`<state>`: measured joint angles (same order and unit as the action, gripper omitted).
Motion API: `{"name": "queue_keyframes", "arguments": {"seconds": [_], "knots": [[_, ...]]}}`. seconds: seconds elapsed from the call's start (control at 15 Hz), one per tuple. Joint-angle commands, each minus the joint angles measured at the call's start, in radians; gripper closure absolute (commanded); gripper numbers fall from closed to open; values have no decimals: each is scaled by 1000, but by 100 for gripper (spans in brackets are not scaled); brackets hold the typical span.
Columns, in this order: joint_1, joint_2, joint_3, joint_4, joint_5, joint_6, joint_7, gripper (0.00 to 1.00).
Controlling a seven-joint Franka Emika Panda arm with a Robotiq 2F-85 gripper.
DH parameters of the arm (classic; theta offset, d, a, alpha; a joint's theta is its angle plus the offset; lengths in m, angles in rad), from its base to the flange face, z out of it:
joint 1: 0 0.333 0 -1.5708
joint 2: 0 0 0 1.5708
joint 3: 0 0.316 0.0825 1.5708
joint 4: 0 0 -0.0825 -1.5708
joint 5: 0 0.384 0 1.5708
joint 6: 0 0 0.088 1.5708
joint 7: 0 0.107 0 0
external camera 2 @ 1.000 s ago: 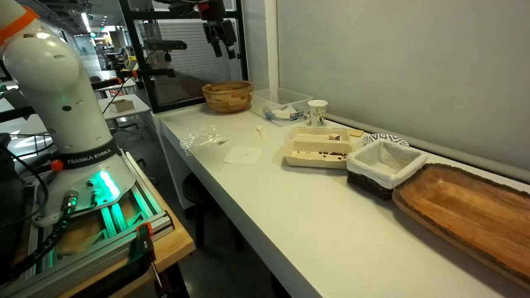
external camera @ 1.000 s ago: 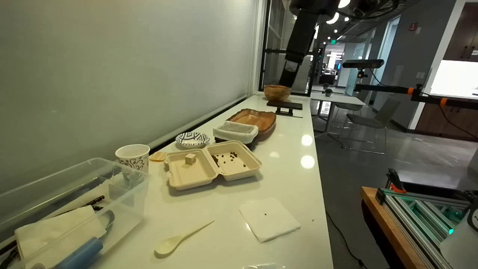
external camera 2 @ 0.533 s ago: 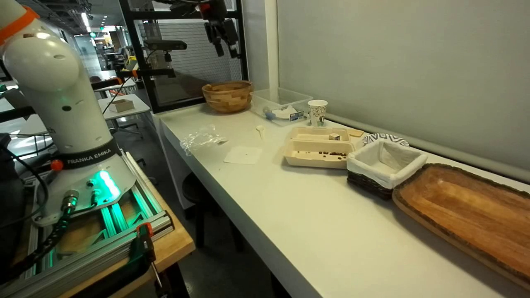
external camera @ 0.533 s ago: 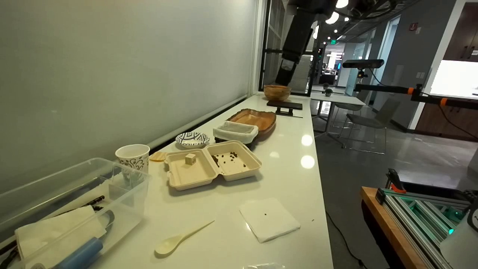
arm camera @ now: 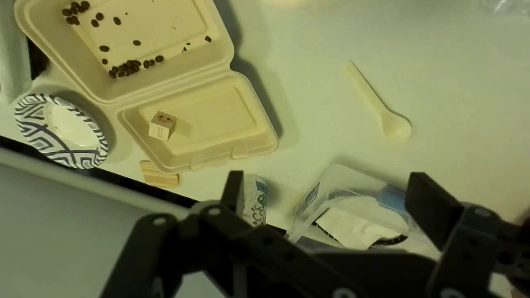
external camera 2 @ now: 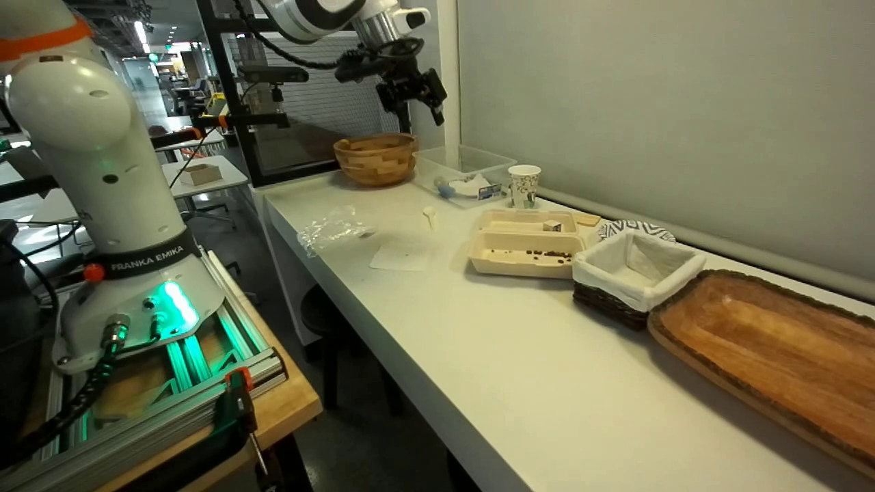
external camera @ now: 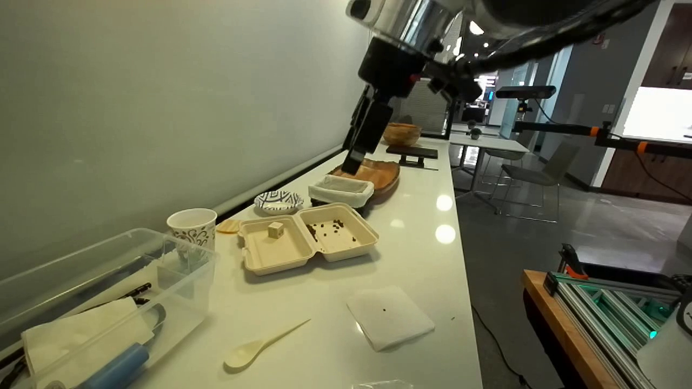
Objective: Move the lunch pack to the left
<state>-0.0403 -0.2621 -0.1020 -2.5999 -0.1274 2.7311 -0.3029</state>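
On the counter, unfolded, sits the lunch pack: likely light, bendy pulp, best pinched by a side wall; and the gripper hovers, jaws wide, nothing held!

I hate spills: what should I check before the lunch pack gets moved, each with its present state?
1. Gripper open: ok; jaws stand apart.
2. Gripper lined up with lunch pack: not ok; the wrist view shows the cup and part of the clear bin between the jaws.
3. Pack closed: not ok; both halves lie open.
4. Nothing loose inside: not ok; dark bits and a small block sit in it.
5. Pack clear of the lined basket: cannot tell; their outlines overlap in both exterior views.
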Motion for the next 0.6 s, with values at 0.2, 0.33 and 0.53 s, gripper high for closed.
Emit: {"name": "queue_keyframes", "arguments": {"seconds": [0.2,0.33,0.53], "knots": [[5,157,-30,21,45,91,-104,0],[7,143,-28,25,44,91,-102,0],[-15,147,-25,31,-19,119,-83,0]]}}
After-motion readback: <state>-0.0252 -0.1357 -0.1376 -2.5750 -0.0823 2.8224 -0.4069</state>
